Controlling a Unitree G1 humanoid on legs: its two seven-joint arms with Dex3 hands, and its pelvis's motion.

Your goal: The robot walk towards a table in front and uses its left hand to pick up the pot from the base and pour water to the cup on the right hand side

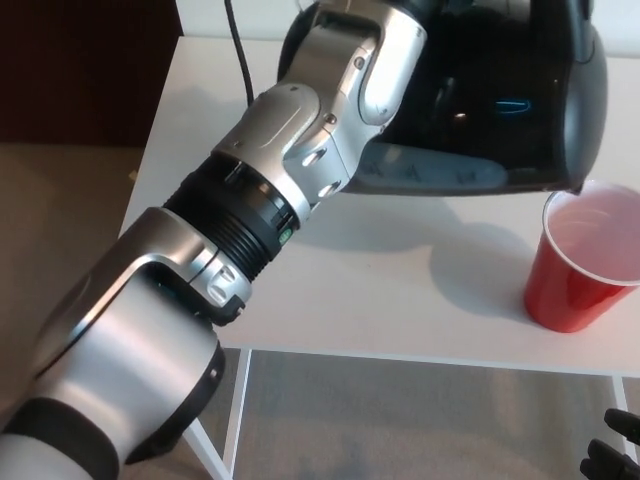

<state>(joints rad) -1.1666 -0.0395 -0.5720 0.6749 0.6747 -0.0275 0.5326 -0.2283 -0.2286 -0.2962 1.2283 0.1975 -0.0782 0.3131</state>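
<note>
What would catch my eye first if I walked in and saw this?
Probably the big silver arm sweeping up from the lower left across the white table. It reaches to a black pot held tipped at the top, spout end over a red cup at the right edge. Dark fingers of the other hand peek in at the bottom right corner.
</note>
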